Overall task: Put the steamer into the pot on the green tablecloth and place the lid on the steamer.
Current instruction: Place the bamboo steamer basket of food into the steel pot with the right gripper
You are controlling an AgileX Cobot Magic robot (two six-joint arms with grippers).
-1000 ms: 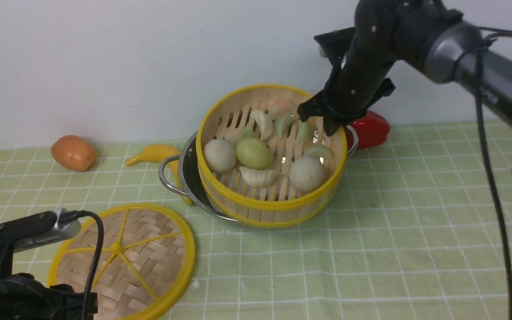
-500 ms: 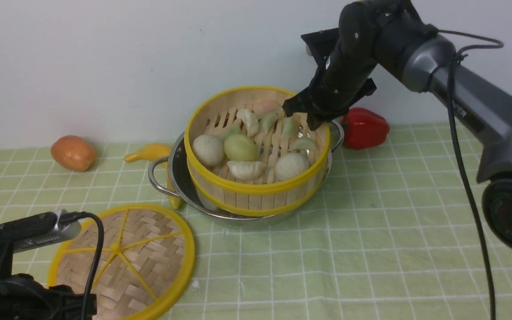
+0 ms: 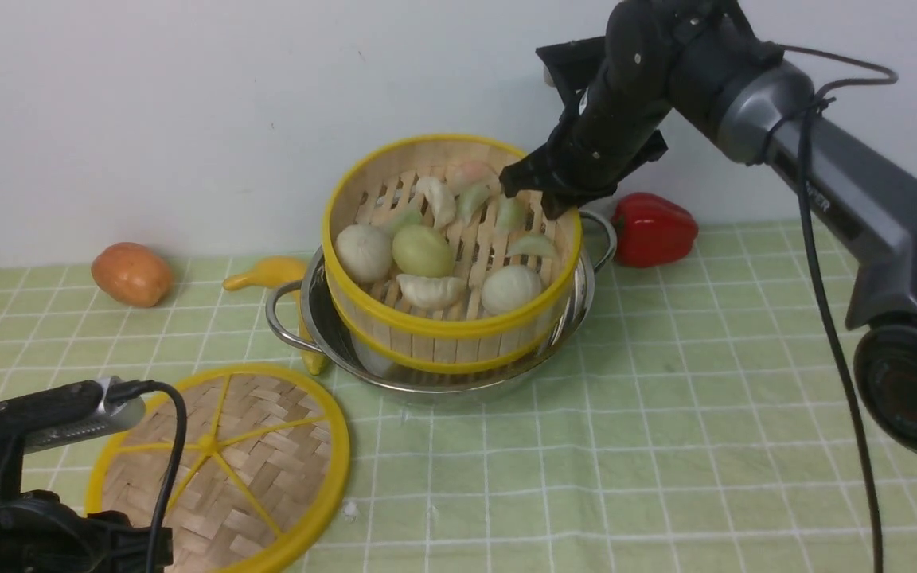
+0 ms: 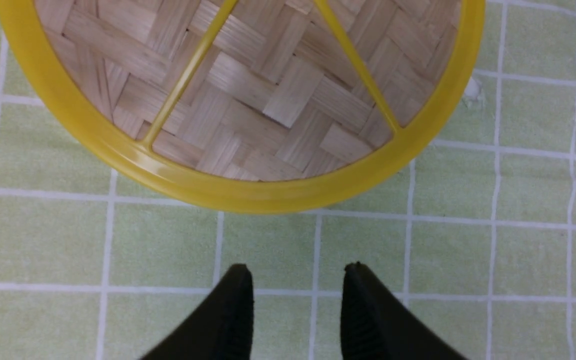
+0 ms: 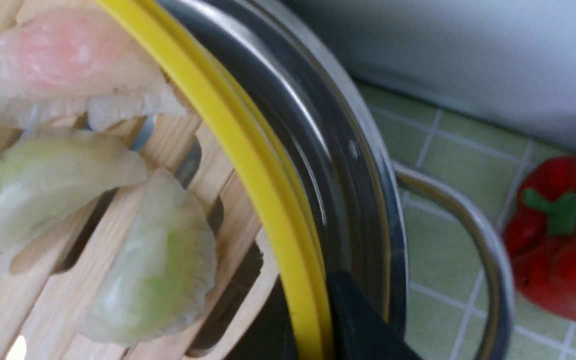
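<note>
The steamer (image 3: 458,334), a bamboo basket with yellow rims, sits tilted in the pot (image 3: 323,330), its far edge raised and its near edge down inside the steel rim. My right gripper (image 3: 542,195) is shut on the far right rim of the steamer (image 5: 248,150), one finger inside the wall and one outside, close to the pot (image 5: 338,165). The lid (image 3: 220,469) lies flat on the green tablecloth (image 3: 665,398) at the front left. My left gripper (image 4: 295,280) hangs open over the tablecloth (image 4: 518,225), just short of the yellow rim of the lid (image 4: 248,195), holding nothing.
Dumplings and buns (image 3: 423,251) lie on the steamer's slats. A red pepper (image 3: 653,228) stands right behind the pot's far handle, a yellow banana-like piece (image 3: 271,274) behind its left handle, an orange-brown fruit (image 3: 132,273) at the far left. The white wall runs close behind.
My right gripper has carried the steamer leftward over the pot and set its near edge inside. The pot has slid a little left. The left gripper and lid have not moved.
</note>
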